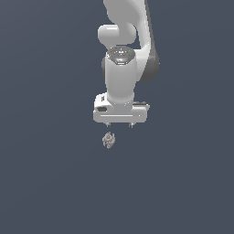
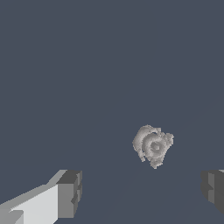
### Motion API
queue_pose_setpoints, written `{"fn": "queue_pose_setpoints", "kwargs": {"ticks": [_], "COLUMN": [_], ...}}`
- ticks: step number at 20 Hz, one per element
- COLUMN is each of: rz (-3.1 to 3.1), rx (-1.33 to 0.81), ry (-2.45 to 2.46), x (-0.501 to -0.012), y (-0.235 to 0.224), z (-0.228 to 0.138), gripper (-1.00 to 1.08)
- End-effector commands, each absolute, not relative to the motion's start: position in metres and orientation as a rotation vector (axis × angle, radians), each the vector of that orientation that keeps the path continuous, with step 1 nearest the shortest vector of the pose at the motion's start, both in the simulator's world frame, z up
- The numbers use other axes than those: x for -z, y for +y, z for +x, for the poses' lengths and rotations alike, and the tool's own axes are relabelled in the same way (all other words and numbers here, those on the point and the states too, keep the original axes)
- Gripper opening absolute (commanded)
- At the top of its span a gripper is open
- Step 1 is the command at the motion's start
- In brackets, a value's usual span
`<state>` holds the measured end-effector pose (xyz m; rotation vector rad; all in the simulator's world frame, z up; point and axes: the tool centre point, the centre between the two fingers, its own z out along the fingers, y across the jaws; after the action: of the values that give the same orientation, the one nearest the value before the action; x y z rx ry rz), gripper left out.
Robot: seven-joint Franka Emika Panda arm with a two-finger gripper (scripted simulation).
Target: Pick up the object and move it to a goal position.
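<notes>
The object [image 1: 109,140] is a tiny knobbly grey-beige lump lying on the dark surface, just below my white gripper [image 1: 119,124] in the exterior view. The gripper hangs from the white arm, pointing down, with its short fingers spread wide and nothing between them. In the wrist view the object [image 2: 152,145] lies ahead of the gap between the two grey fingertips [image 2: 70,194], nearer the other fingertip [image 2: 213,189], and apart from both. The gripper [image 2: 141,191] is open and empty.
The flat dark blue-grey surface [image 1: 50,173] fills both views with no other objects on it. The white arm [image 1: 121,68] rises out of the exterior view's top edge.
</notes>
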<state>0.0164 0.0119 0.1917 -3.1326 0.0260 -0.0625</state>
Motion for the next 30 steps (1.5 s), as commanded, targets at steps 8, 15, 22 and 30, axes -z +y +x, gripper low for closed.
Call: {"fn": "queue_pose_setpoints", "kwargs": {"ticks": [8, 15, 22, 30], "rz": [-3.103, -3.061, -3.035, -3.034], "rx": [0.029, 0.009, 0.001, -0.001], "ry": [0.409, 0.680, 0.809, 0.814], "x": [-0.146, -0.114, -0.099, -0.092], "y": [-0.013, -0.033, -0.042, -0.043], "z": [0.014, 0.009, 0.006, 0.006], "gripper": [1.00, 1.00, 1.00, 1.00]}}
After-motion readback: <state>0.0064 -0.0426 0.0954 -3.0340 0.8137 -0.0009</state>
